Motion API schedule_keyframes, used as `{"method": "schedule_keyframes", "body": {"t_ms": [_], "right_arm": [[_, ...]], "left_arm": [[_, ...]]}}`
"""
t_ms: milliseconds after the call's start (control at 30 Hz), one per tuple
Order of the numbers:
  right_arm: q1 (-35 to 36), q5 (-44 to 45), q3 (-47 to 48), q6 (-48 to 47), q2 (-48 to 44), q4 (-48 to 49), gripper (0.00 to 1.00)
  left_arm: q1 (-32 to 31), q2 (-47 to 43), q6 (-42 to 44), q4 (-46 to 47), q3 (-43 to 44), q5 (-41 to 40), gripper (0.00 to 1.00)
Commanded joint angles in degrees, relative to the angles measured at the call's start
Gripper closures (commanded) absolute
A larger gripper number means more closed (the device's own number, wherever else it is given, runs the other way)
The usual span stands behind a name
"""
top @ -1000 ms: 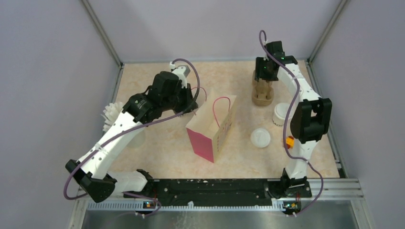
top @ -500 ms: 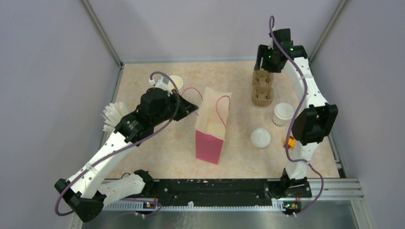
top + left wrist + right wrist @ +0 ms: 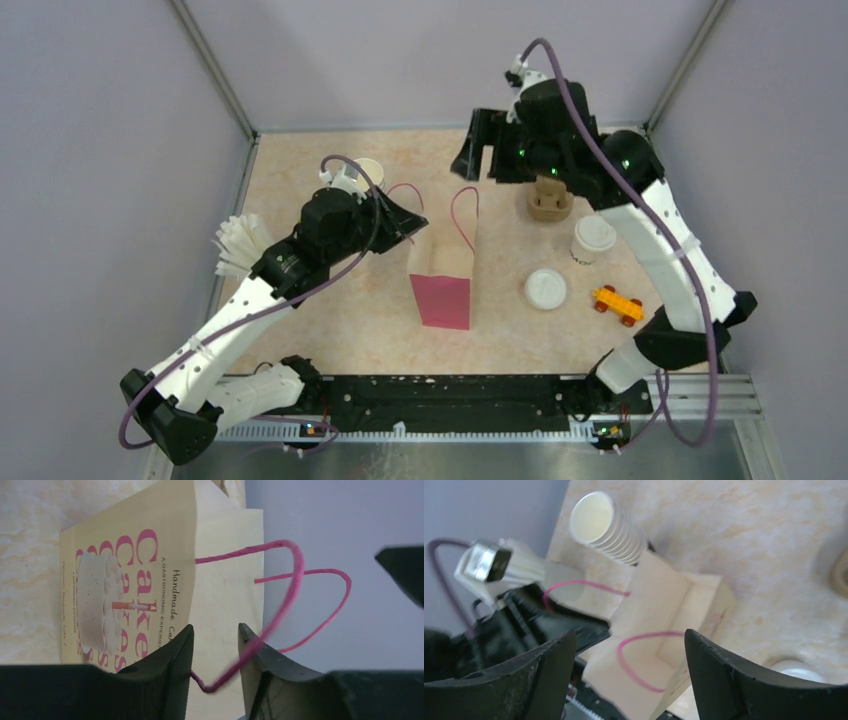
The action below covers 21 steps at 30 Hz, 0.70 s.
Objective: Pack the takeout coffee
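Nearest the arm bases, we find the left gripper (image 3: 408,222) at the top left edge of the paper bag (image 3: 440,302). The bag stands upright with its pink side toward the bases. In the left wrist view the gripper's fingers (image 3: 170,660) stand a little apart. The bag's pink cord handle (image 3: 298,567) runs down through the gap between them and bends at its bottom against one finger. The gap is wider than the cord, so we see the cord hooked between the fingers, not pinched. The bag's printed side lies just past the fingertips.

Farther off, the right gripper (image 3: 468,150) hangs over the table beyond the bag's far edge. Its fingers (image 3: 734,680) are spread wide with nothing held. Between them the right wrist view looks down into the bag's open mouth.

The takeout coffee (image 3: 592,238) stands upright with its lid on, to the right of the bag and apart from it. It touches neither gripper. The bag stands between it and the left fingers. The right fingers are well apart from it, farther back and to the left, past the brown cup carrier (image 3: 550,200). Beyond the bag's left corner, just behind the left gripper, we see the stack of lidless cups (image 3: 368,172).
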Motion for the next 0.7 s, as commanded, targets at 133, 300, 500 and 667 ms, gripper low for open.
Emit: {"method": "schedule_keyframes", "body": {"t_ms": [133,300,500,667], "right_arm": [[21.44,18.3,-2.26,14.57,-5.91,-5.96,0.22],[29.0,27.68,-0.42,20.25,-1.54,-12.99,0.28],[29.82,36.27,3.93,19.89,4.1,-17.41,0.4],[29.8,40.09,4.92,17.99,7.25,-17.13,0.4]], "left_arm": [[0.02,-1.48,4.72,1.92,0.5,1.81,0.43],[0.01,-2.08,6.94,0.98,0.47,2.09,0.44],[0.08,-3.13,9.35,-0.95,1.14,1.53,0.48],[0.12,-3.31,10.04,-1.98,0.77,2.57,0.49]]}}
